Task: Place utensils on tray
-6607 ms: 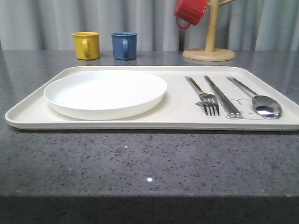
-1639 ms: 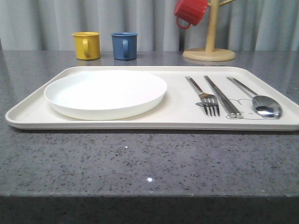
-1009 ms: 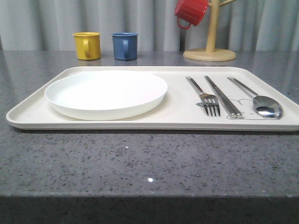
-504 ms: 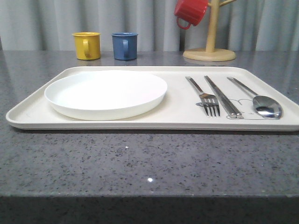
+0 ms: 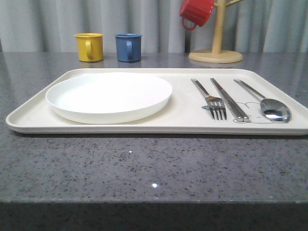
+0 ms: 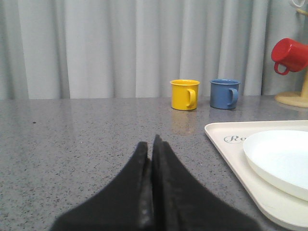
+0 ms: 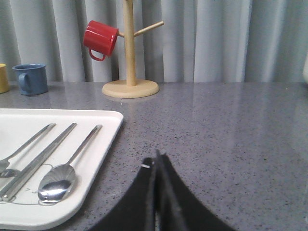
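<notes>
Nothing moved; we count one plate [image 5: 109, 96], fork [image 5: 210, 98], spoon [image 5: 266, 101], chopstick pair [image 5: 229, 98] lengthwise front-to-back on tray [image 5: 183, 118]; left gripper [image 6: 150, 146], right gripper [image 7: 156, 158] pressed together

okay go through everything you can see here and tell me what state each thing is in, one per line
tray: flat on the table, loaded.
plate: upright, empty, on the tray's left part.
fork: lying on the tray, tines toward the camera.
chopsticks: lying together beside the fork.
spoon: lying on the tray, bowl up.
yellow mug: upright on the table.
blue mug: upright on the table.
red mug: hung on the wooden stand.
left gripper: shut, empty.
right gripper: shut, empty.
</notes>
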`<state>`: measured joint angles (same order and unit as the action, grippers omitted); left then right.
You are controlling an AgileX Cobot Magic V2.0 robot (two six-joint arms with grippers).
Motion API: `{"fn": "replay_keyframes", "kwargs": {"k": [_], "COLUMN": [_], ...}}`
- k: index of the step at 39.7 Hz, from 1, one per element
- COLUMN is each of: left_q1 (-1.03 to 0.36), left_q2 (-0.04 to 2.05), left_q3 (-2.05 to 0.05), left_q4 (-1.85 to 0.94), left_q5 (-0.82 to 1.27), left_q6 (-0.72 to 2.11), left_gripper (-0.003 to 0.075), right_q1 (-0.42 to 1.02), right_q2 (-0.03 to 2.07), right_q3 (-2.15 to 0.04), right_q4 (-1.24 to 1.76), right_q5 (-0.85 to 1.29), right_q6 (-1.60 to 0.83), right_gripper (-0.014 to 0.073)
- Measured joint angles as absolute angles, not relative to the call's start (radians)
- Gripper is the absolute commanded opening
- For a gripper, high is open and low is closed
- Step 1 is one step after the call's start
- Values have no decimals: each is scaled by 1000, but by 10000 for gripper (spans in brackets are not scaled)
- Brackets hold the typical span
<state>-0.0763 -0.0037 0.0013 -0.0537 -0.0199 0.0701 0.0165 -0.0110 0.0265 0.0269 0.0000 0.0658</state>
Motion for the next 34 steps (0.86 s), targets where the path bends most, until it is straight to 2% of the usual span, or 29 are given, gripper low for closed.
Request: {"fn": "replay_keyframes", "kwargs": {"k": [34], "left_q1": [-64], "left_q2": [-4], "left_q3": [1], "left_q4": [-54], "left_q5": [-20], "left_q6": [70], "left_gripper": [-20], "right_q1": [17], "right_q2": [-11], "right_q3": [27], "right_q4": [27], "right_q5": [0], "right_q6": [66], "right_gripper": [-68]}}
